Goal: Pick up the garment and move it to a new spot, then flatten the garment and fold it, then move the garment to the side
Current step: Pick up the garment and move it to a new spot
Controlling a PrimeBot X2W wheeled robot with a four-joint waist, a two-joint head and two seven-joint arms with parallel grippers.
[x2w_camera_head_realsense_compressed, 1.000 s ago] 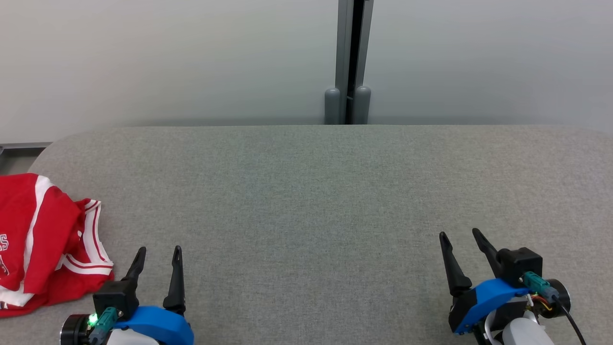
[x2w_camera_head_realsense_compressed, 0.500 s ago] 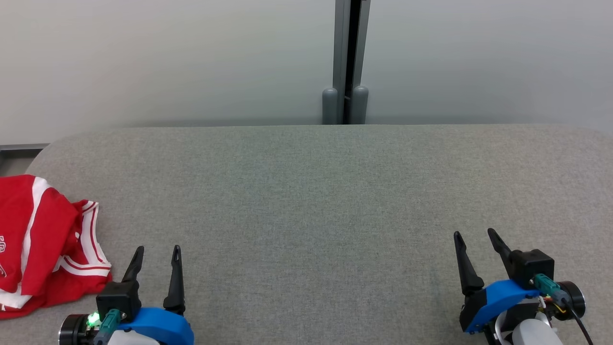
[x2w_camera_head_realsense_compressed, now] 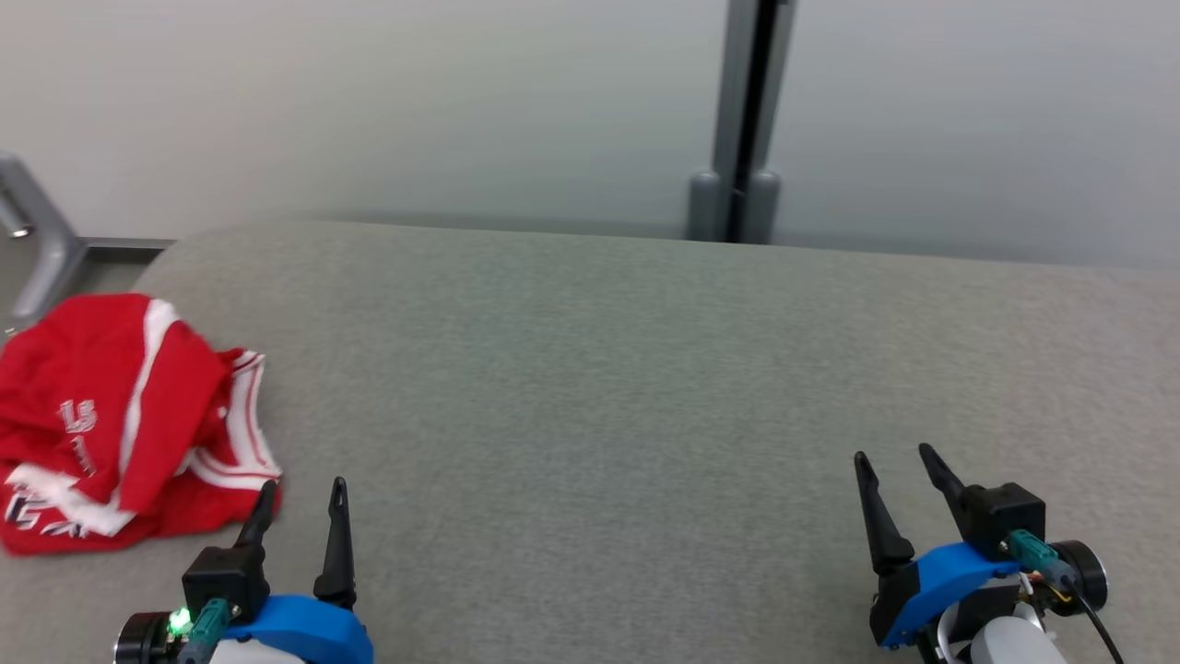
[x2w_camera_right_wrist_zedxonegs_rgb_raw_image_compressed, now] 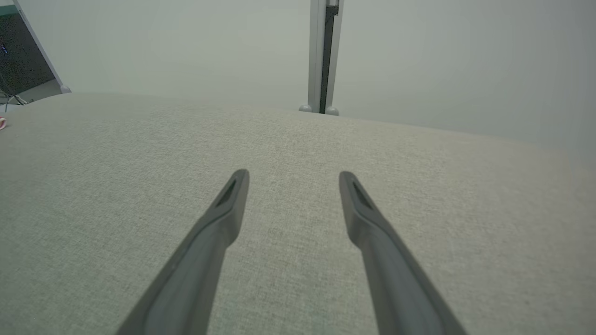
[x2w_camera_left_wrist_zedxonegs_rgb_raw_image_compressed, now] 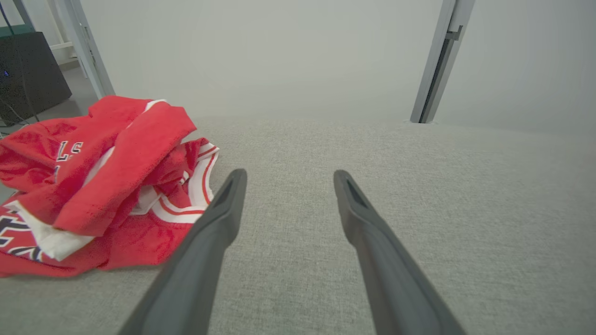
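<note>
A crumpled red garment (x2w_camera_head_realsense_compressed: 120, 424) with white stripes and lettering lies bunched at the left end of the grey fabric table (x2w_camera_head_realsense_compressed: 599, 387). In the left wrist view the garment (x2w_camera_left_wrist_zedxonegs_rgb_raw_image_compressed: 102, 181) sits just left of the fingers. My left gripper (x2w_camera_head_realsense_compressed: 304, 489) hovers at the lower left, open and empty, its left fingertip close beside the garment's edge. At the lower right my right gripper (x2w_camera_head_realsense_compressed: 892, 456) is open and empty, far from the garment. Bare grey cloth lies between the spread fingers of the left gripper (x2w_camera_left_wrist_zedxonegs_rgb_raw_image_compressed: 286, 174) and of the right gripper (x2w_camera_right_wrist_zedxonegs_rgb_raw_image_compressed: 293, 174).
A pale wall with a vertical grey post (x2w_camera_head_realsense_compressed: 742, 120) stands behind the table. A grey metal frame (x2w_camera_head_realsense_compressed: 37, 240) rises past the table's left end, and a dark box (x2w_camera_left_wrist_zedxonegs_rgb_raw_image_compressed: 28, 70) stands on the floor there.
The head camera has turned left, so the garment and post sit further right in the picture. Both grippers stay open in much the same places.
</note>
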